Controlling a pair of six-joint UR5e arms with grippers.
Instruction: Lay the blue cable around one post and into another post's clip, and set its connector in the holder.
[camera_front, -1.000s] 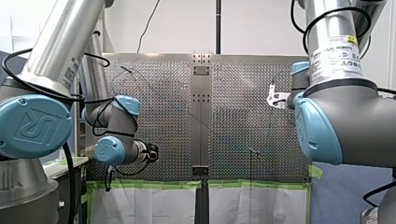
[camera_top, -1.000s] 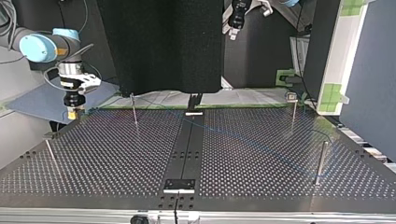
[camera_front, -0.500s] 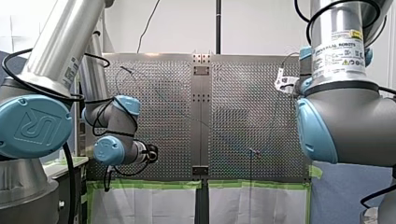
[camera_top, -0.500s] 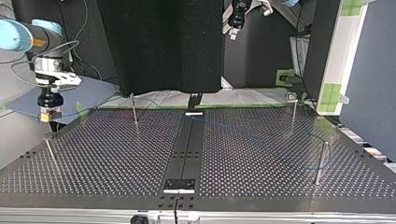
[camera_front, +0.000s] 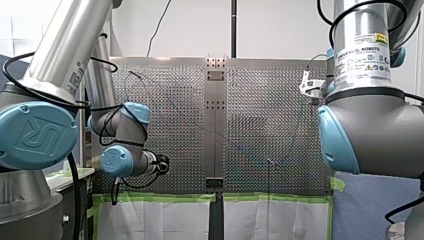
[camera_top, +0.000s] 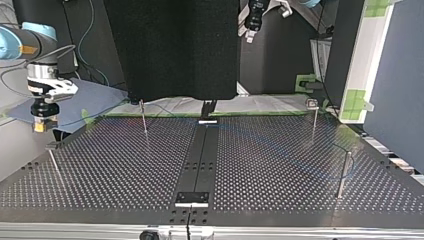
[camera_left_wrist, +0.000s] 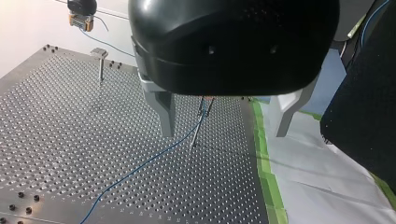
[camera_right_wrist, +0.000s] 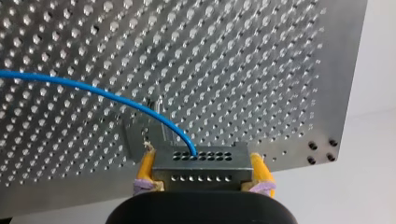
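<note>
The right gripper grips the connector between its yellow-padded fingers by the board edge, blue cable trailing from it; the left gripper hangs open above the cable

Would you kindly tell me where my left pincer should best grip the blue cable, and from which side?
Probably the straight stretch of the blue cable running out from the thin post, taken from above, straddling it; the open left pincer hangs well away from it.

Blue cable; grey connector; yellow fingers; green tape.
</note>
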